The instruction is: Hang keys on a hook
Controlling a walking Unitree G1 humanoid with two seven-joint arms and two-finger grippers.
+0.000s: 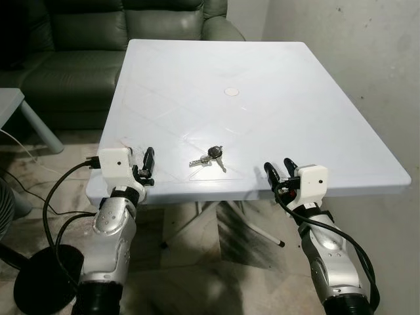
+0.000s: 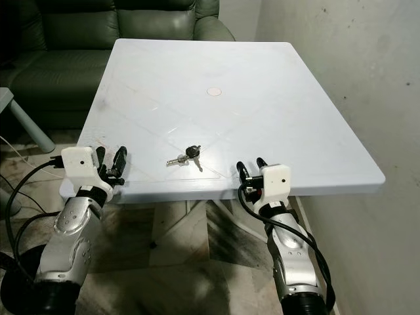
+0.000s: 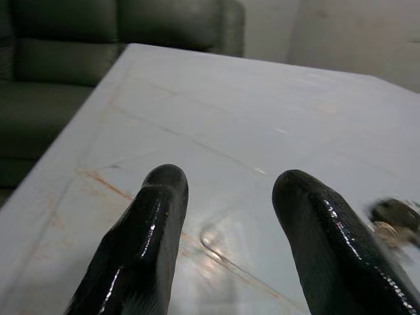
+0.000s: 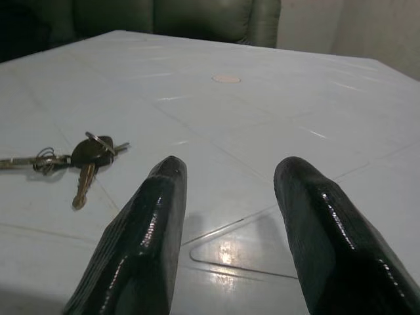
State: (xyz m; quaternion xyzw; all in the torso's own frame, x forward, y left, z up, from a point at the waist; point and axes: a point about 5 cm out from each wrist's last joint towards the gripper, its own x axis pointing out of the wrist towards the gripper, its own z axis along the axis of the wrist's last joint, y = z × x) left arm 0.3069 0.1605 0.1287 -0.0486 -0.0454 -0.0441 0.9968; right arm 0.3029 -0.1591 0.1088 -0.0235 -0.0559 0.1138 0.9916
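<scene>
Both spread, left hand (image 1: 145, 167) and right hand (image 1: 278, 172) flank keys (image 1: 209, 156) on table (image 1: 275, 92)

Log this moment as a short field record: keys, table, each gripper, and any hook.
keys: bunch of keys lying flat near the table's front edge, between the two grippers, untouched
table: white plastic table, small round cap at its centre
left gripper: left gripper at the front left edge, fingers open, holding nothing
right gripper: right gripper at the front edge, right of the keys, fingers open, holding nothing
hook: cannot tell where it is
surroundings: dark green sofa behind the table, bare wall on the right
</scene>
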